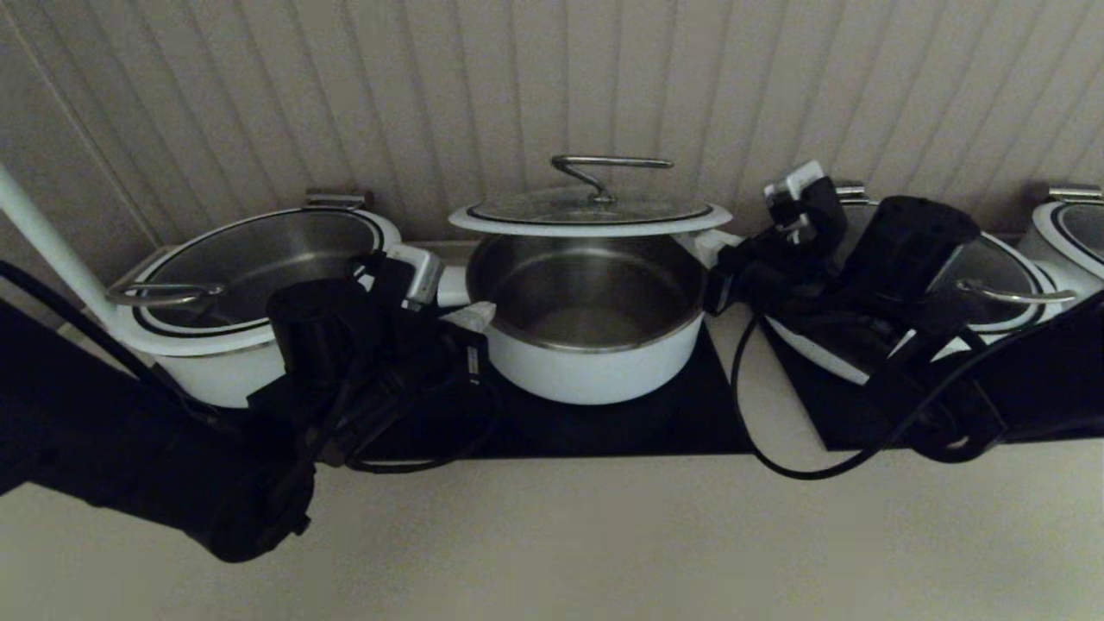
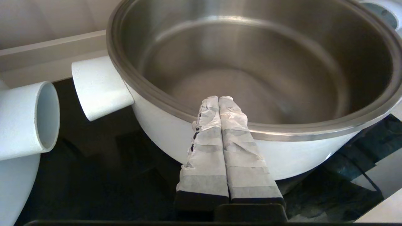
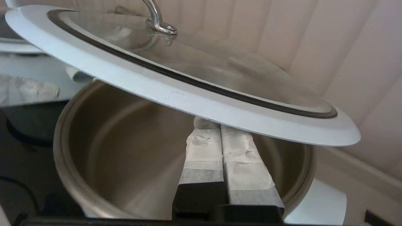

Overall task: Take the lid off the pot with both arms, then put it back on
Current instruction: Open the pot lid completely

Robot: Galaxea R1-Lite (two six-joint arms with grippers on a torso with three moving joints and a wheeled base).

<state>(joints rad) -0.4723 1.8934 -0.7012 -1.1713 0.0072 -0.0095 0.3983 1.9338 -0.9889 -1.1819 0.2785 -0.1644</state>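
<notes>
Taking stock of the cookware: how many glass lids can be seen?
3: the lid raised over the middle pot, one tilted on the left pot, one behind the right arm. The far-right pot is cut off, so another may exist.

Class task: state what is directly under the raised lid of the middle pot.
Under the lid sits the pot, its bare steel inside showing. The shut right gripper reaches under the lid's rim; its tips are covered.

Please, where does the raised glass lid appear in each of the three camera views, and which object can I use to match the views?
Head view: the lid is at centre, hovering above the open pot.
Left wrist view: the lid is not in it; only the pot and the shut left gripper.
Right wrist view: the lid crosses the upper half, over the right gripper.
Shared landmark: the pot's steel rim.
</notes>
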